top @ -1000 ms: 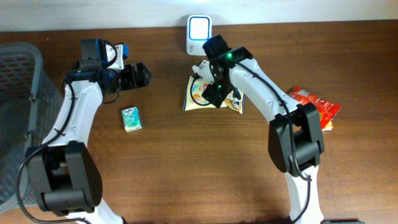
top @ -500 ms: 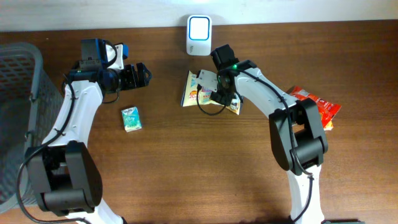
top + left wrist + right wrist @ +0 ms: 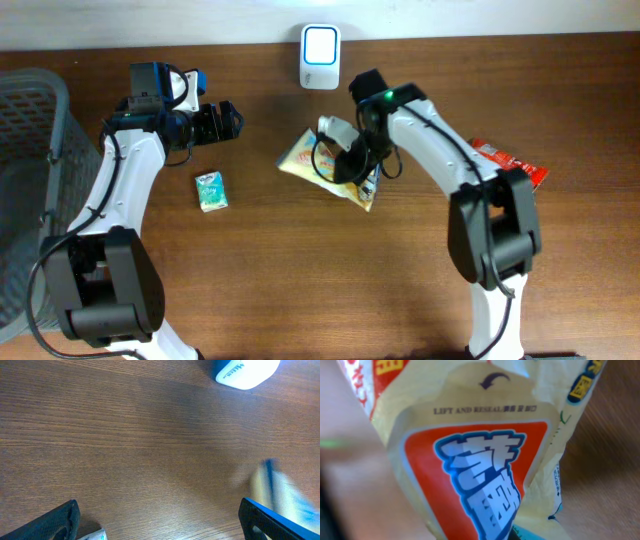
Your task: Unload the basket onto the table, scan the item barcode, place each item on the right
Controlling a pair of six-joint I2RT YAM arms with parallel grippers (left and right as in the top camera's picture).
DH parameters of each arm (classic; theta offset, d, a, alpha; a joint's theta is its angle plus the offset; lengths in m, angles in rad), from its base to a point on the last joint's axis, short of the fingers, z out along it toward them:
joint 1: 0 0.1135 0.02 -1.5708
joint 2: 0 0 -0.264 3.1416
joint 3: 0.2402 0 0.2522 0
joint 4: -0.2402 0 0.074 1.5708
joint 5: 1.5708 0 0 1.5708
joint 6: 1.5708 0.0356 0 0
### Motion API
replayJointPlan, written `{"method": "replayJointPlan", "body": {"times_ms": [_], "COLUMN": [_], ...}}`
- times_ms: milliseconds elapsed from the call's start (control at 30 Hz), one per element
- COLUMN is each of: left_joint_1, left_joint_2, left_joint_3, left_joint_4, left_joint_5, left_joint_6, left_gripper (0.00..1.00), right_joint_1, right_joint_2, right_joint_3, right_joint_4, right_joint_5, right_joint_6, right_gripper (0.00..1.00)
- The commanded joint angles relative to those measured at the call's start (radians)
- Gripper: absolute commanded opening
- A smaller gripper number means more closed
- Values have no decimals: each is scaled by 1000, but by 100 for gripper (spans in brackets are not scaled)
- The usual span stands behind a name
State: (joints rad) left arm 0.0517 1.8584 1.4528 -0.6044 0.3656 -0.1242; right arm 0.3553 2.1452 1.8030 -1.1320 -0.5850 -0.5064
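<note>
- The right fingers (image 3: 350,158) have just closed on the yellow snack packet (image 3: 310,165). A second ago they stood open above it.
- The packet lay flat on the table (image 3: 300,290) then, just under the white scanner (image 3: 320,44). Now it hangs tilted in the grip and sits a little more to the left and lower, not far from the scanner.
- I judge that the pick is done. What remains is to turn the barcode toward the scanner window.
- The right wrist view shows only an orange panel with blue characters and a reseal label, and no barcode shows there. The packet may need turning before it can be scanned.
- The left fingers (image 3: 55,522) are wide open and hold nothing. They hover over bare wood, well apart from the packet.
- The grey mesh basket (image 3: 55,100) stands at the left edge of the table. I see nothing lying in the part of it that shows.
- A small green box (image 3: 210,190) lies on the table between the basket and the packet. A red packet (image 3: 515,170) lies at the far right, partly under the right arm.
</note>
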Motion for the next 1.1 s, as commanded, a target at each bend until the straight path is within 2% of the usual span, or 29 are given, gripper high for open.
{"method": "replayJointPlan", "body": {"times_ms": [0, 267, 433, 533, 567, 600, 700, 833, 1067], "left_joint_1": [3, 3, 3, 3, 3, 3, 3, 3, 3], "left_joint_2": [8, 8, 8, 8, 8, 8, 8, 8, 8], "left_joint_3": [5, 5, 5, 5, 5, 5, 5, 5, 5], "left_joint_4": [1, 1, 1, 1, 1, 1, 1, 1, 1], "left_joint_5": [3, 3, 3, 3, 3, 3, 3, 4, 3], "left_joint_6": [9, 9, 9, 9, 9, 9, 9, 9, 9], "left_gripper": [99, 99, 99, 99, 99, 99, 99, 99, 99], "right_joint_1": [-82, -189, -191, -177, -148, -116, -21, 39, 50], "right_joint_2": [-109, -116, -122, -122, -122, -122, -122, -118, 27], "right_joint_3": [82, 88, 136, 246, 298, 345, 491, 557, 556], "right_joint_4": [-58, -148, -151, -84, -39, -21, 2, 101, 216], "right_joint_5": [-429, -815, -869, -600, -400, -237, 205, 600, 849], "right_joint_6": [-8, -115, -82, 151, 296, 364, 484, 527, 516], "right_gripper": [4, 4, 4, 4, 4, 4, 4, 4, 4]}}
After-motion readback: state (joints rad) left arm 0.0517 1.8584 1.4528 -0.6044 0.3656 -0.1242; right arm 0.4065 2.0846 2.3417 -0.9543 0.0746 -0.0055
